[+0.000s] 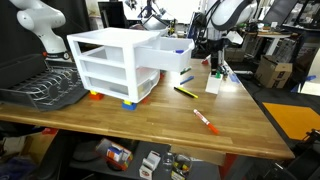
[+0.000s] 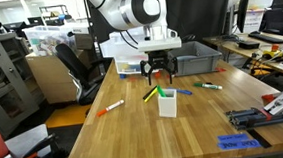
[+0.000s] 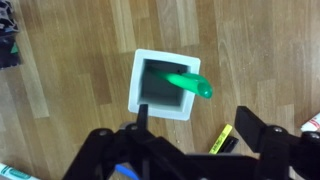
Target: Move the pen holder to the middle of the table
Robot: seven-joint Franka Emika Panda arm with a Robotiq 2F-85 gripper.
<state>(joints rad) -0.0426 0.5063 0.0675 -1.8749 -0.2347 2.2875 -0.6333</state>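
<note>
The pen holder is a small white square cup with a green marker leaning out of it. It stands upright on the wooden table and shows in both exterior views. My gripper hangs just above the holder, slightly to one side of it. It is open and empty, and its fingers touch nothing. It also shows above the holder in both exterior views.
A large white drawer unit and a dish rack stand on the table. Loose pens lie around: a yellow highlighter, an orange marker, a blue marker. A grey bin sits behind the gripper.
</note>
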